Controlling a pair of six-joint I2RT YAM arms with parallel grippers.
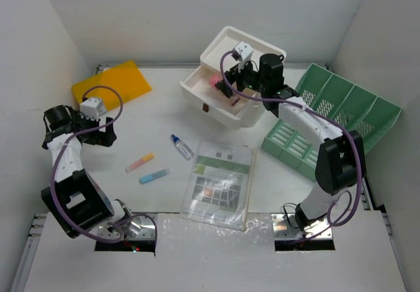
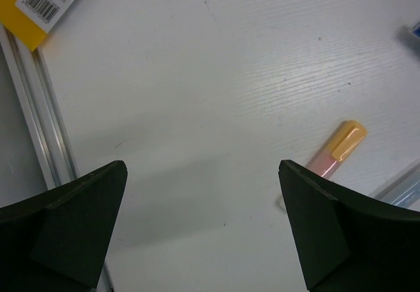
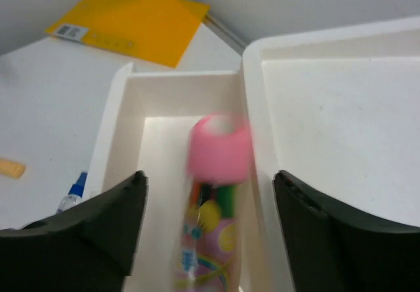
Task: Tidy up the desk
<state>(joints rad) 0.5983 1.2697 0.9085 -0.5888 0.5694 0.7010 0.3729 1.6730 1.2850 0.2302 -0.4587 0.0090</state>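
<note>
The white desk (image 1: pixel 151 118) holds an orange-pink highlighter (image 1: pixel 140 162), a blue highlighter (image 1: pixel 155 176), a small blue-capped bottle (image 1: pixel 182 146) and a sleeved booklet (image 1: pixel 220 182). My right gripper (image 1: pixel 228 87) hangs open over the open drawer (image 1: pixel 211 102) of a white drawer box (image 1: pixel 252 56). In the right wrist view a pink-capped tube of coloured pens (image 3: pixel 213 207) lies blurred in the drawer (image 3: pixel 147 141), between the spread fingers of the gripper (image 3: pixel 210 180) and touching neither. My left gripper (image 1: pixel 100 136) is open and empty above bare desk (image 2: pixel 197 75). The orange-pink highlighter (image 2: pixel 338 149) lies just beyond its right finger.
A yellow folder (image 1: pixel 111 82) lies at the back left; its barcoded corner (image 2: pixel 39 3) shows by the grey rail (image 2: pixel 39 115). A green slotted organizer (image 1: pixel 335 115) leans at the right. Grey walls close in three sides.
</note>
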